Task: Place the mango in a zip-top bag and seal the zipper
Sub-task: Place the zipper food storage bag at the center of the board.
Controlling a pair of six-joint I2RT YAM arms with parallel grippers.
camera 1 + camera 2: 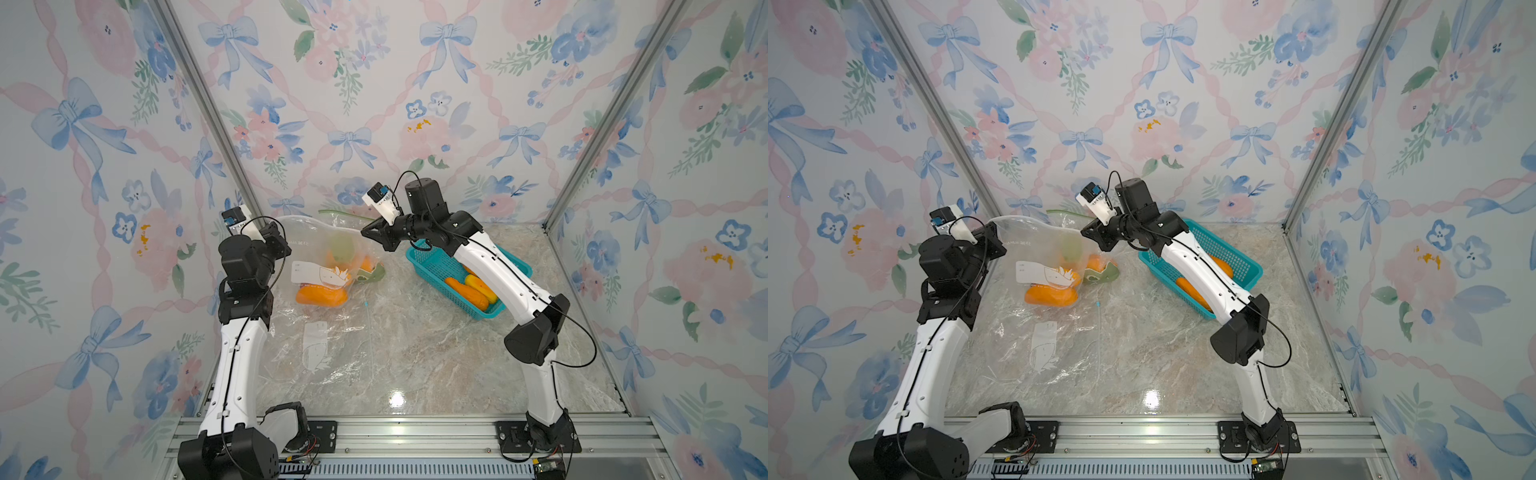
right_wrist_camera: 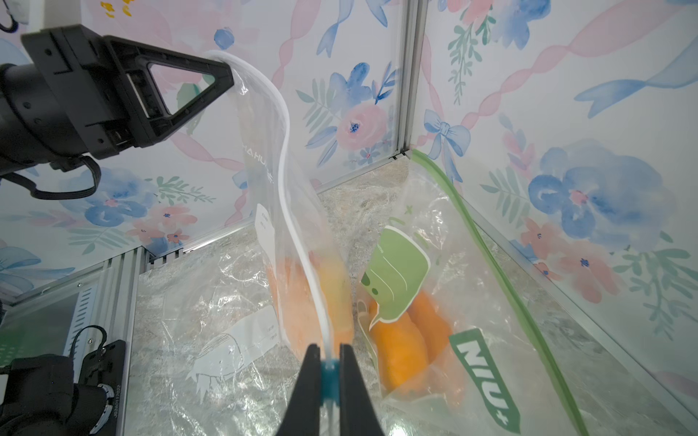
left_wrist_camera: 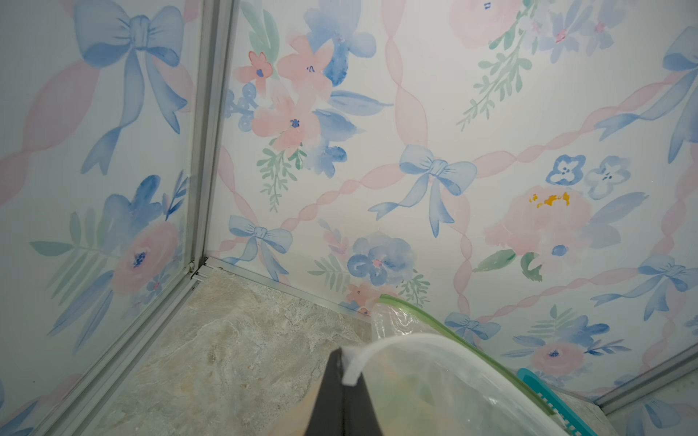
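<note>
A clear zip-top bag (image 1: 316,245) (image 1: 1038,245) hangs stretched between my two grippers at the back left of the table. An orange mango (image 1: 322,296) (image 1: 1050,296) (image 2: 298,298) lies in its bottom. My left gripper (image 1: 279,227) (image 1: 994,226) (image 3: 343,364) (image 2: 228,75) is shut on one end of the bag's white zipper strip (image 3: 415,339) (image 2: 287,181). My right gripper (image 1: 364,232) (image 1: 1083,233) (image 2: 330,356) is shut on the blue slider (image 2: 329,377) at the strip's other end. The strip curves slack between them.
A second bag (image 2: 434,302) with a green zipper, a green label and orange fruit leans against the back wall. An empty clear bag (image 1: 320,349) lies flat in front. A teal basket (image 1: 432,266) (image 1: 1246,266) with orange and yellow fruit sits under my right arm.
</note>
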